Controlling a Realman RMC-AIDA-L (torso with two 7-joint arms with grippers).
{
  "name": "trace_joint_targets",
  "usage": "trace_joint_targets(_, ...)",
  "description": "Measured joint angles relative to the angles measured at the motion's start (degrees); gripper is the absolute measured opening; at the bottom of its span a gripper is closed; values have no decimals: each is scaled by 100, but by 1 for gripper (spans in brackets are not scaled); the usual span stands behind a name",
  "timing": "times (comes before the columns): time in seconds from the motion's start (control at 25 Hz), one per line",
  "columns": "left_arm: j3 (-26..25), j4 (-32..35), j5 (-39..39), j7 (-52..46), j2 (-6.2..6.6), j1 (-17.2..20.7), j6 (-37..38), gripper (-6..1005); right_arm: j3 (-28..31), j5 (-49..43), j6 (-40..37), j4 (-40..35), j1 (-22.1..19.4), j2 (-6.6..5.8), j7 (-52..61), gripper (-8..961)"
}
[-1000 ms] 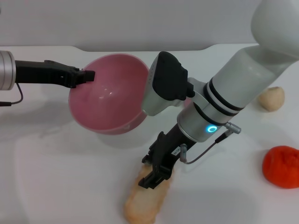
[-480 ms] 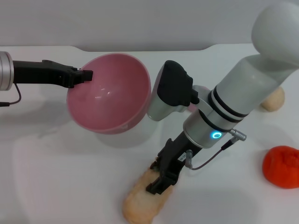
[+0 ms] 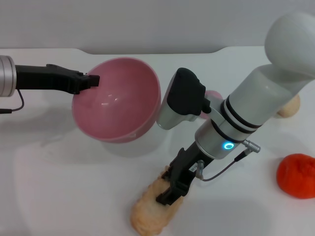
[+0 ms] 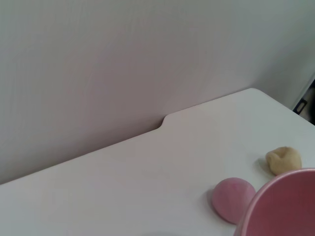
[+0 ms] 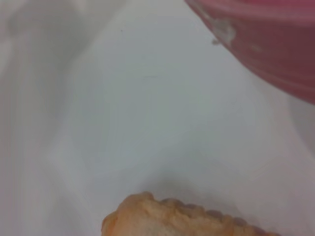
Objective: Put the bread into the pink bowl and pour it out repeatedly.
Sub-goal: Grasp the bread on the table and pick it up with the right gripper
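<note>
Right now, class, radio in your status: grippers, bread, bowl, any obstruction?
Left gripper clamped on pink bowl rim, bowl tilted, empty. Right gripper down on bread, on table. No obstruction.

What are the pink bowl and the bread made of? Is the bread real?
The pink bowl looks like smooth, glossy plastic: its inside shows small bright glints of light. The bread has a matte, pale tan surface with a ridged, orange-tinted edge; it looks more like a soft foam or rubber toy than baked bread, but the pictures alone cannot settle that.
</note>
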Motion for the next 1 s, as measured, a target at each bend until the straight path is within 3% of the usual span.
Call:
trace_joint_targets(0.36, -9, 0, 0, 4, -2, 18, 7, 49, -217, -7, 35, -37, 7, -3, 130, 616)
trace_joint_targets(0.56, -9, 1, 0, 6, -2, 18, 8, 49, -349, -18, 42, -110, -29, -7, 100, 488)
trace_joint_targets(1.0, -9, 0, 1, 7, -11, 6, -8, 48, -446, -40, 73, -126, -32, -12, 97, 371)
